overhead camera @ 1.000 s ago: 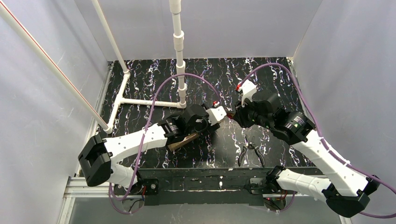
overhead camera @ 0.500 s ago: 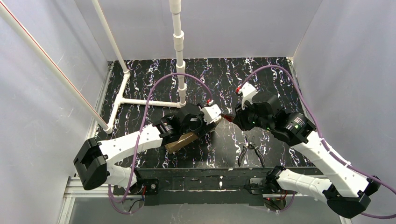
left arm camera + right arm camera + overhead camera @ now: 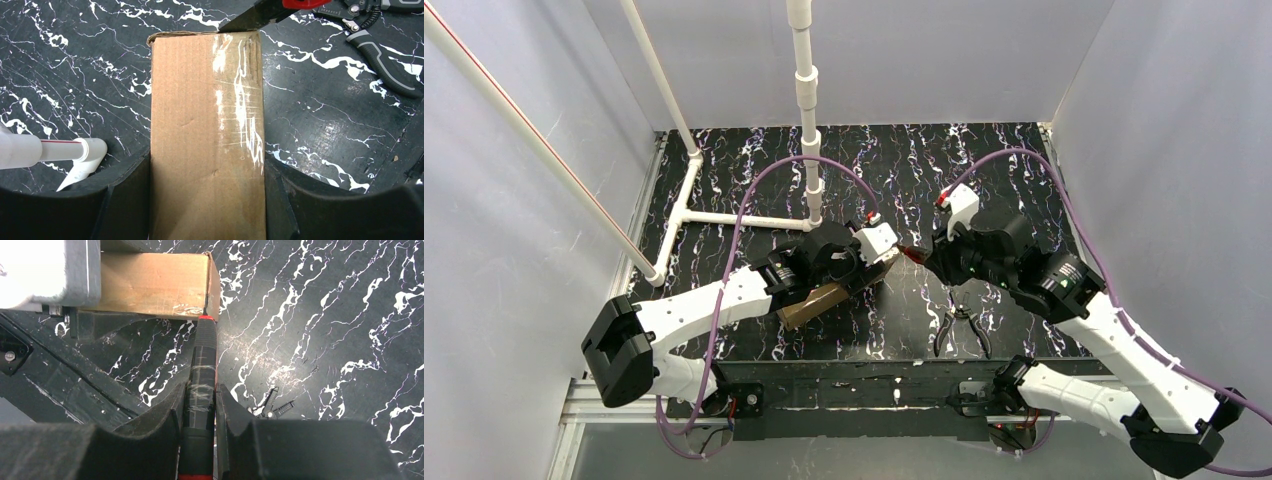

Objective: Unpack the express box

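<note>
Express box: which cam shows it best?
Left wrist: the express box fills the centre, top face and far edge, held in the left gripper. Right wrist shows a good length of it and one end, by the black tool. Top external shows a brown sliver under the left arm.

Left hand point(image 3: 207, 200) and right hand point(image 3: 200, 412) closed, pointed toward each other.

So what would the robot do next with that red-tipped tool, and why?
Probably slide the tool along the end edge of the express box to slit it open. The left gripper clamps the box, the right gripper holds the tool, and its tip sits at the box's end corner, near the glossy tape.
</note>
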